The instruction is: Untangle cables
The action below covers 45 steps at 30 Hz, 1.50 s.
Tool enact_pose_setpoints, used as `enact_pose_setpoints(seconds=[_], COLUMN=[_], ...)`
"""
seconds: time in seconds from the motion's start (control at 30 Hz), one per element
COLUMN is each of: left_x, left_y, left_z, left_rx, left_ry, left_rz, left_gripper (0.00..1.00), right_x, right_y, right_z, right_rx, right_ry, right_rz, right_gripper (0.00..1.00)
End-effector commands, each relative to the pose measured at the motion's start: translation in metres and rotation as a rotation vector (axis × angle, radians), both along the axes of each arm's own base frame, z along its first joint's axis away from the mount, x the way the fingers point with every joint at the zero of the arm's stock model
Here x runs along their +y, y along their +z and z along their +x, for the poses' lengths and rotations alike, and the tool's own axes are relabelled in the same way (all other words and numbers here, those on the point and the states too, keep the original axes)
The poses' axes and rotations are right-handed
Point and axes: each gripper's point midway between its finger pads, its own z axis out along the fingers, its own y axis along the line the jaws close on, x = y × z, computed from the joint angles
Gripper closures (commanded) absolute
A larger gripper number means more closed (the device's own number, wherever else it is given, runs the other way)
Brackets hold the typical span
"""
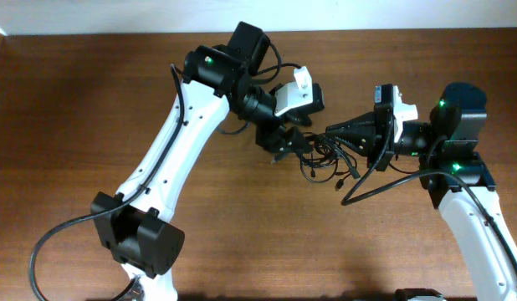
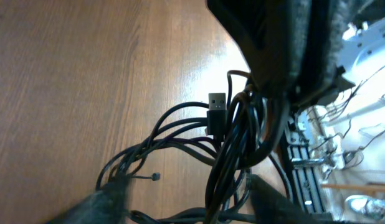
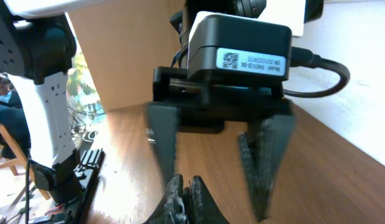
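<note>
Surface (image 1: 74, 100): brown wood grain, glossy finish, filling the overhead view. Pale strip (image 1: 116, 17) borders its far edge. Left wrist view: black slotted rail (image 2: 308, 171) beyond the surface edge, on a pale floor (image 2: 373, 81). Right wrist view: wooden furniture frame (image 3: 0, 134) far left, white wall (image 3: 361, 68) right.

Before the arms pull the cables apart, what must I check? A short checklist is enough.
1. Right gripper shut on the cables: ok, apparently.
2. Left gripper holding a strand: not ok, its fingers stand open.
3. USB plug free of the tangle: not ok, strands crowd it.
4. Where that plug's cord runs through the tangle: cannot tell.
5. Tangle within reach of both grippers: ok.
</note>
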Motion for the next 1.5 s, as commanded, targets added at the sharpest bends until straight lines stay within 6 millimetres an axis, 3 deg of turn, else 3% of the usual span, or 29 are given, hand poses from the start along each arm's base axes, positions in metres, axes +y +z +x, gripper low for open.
enact_pose_setpoints(seconds=[0.0, 0.1, 0.13, 0.4, 0.5, 0.53, 0.57, 0.77, 0.8, 0.83, 1.0, 1.03, 1.07, 1.17, 1.23, 1.33, 1.47], left_x=[-0.002, -0.002, -0.002, 0.002, 0.016, 0.027, 0.033, 0.052, 0.053, 0.053, 0.053, 0.053, 0.052, 0.053, 0.048, 0.043, 0.031], left_y=[0.018, 0.018, 0.018, 0.016, 0.021, 0.028, 0.032, 0.071, 0.073, 0.073, 0.073, 0.073, 0.072, 0.056, 0.046, 0.042, 0.044], left_z=[-0.008, -0.008, -0.008, -0.002, 0.025, 0.048, 0.059, 0.061, 0.061, 0.061, 0.061, 0.061, 0.061, 0.064, 0.05, 0.037, 0.026], left_rx=[-0.043, -0.043, -0.043, -0.05, 0.009, 0.068, 0.103, 0.203, 0.208, 0.207, 0.207, 0.208, 0.207, 0.169, 0.1, 0.062, 0.07], left_ry=[-0.025, -0.025, -0.025, -0.008, 0.142, 0.269, 0.328, 0.284, 0.281, 0.282, 0.281, 0.282, 0.283, 0.315, 0.24, 0.165, 0.123], left_rz=[-0.038, -0.038, -0.038, -0.029, -0.036, -0.063, -0.083, -0.315, -0.326, -0.324, -0.324, -0.323, -0.32, -0.234, -0.187, -0.179, -0.193], left_gripper=[0.66, 0.95, 1.0, 1.0, 1.0, 1.0, 1.0, 1.0, 1.0, 1.0, 1.0, 1.0, 1.0, 1.0, 1.0, 1.0, 1.0], right_x=[-0.001, -0.001, -0.001, -0.001, -0.001, -0.001, -0.002, -0.002, -0.002, -0.002, -0.003, -0.005, -0.005, -0.008, -0.01, -0.016, -0.019], right_y=[0.004, 0.004, 0.004, 0.004, 0.003, 0.0, -0.004, -0.009, -0.009, -0.009, -0.011, -0.014, -0.015, -0.018, -0.019, -0.021, -0.022], right_z=[-0.005, -0.005, -0.005, -0.005, -0.005, -0.003, 0.0, 0.002, 0.002, 0.002, 0.007, 0.011, 0.013, 0.021, 0.029, 0.043, 0.048], right_rx=[-0.006, -0.006, -0.006, -0.005, 0.001, 0.025, 0.049, 0.089, 0.09, 0.09, 0.097, 0.102, 0.1, 0.098, 0.083, 0.065, 0.054], right_ry=[0.031, 0.031, 0.031, 0.03, 0.027, 0.01, -0.01, -0.031, -0.031, -0.031, -0.06, -0.089, -0.102, -0.149, -0.197, -0.278, -0.313], right_rz=[0.012, 0.012, 0.011, 0.011, 0.011, 0.006, 0.0, -0.007, -0.007, -0.007, -0.018, -0.028, -0.033, -0.049, -0.065, -0.09, -0.102], right_gripper=[0.96, 0.96, 0.96, 0.96, 0.96, 0.96, 0.96, 0.94, 0.82, 0.76, 0.59, 0.36, 0.27, 0.18, 0.16, 0.04, 0.01])
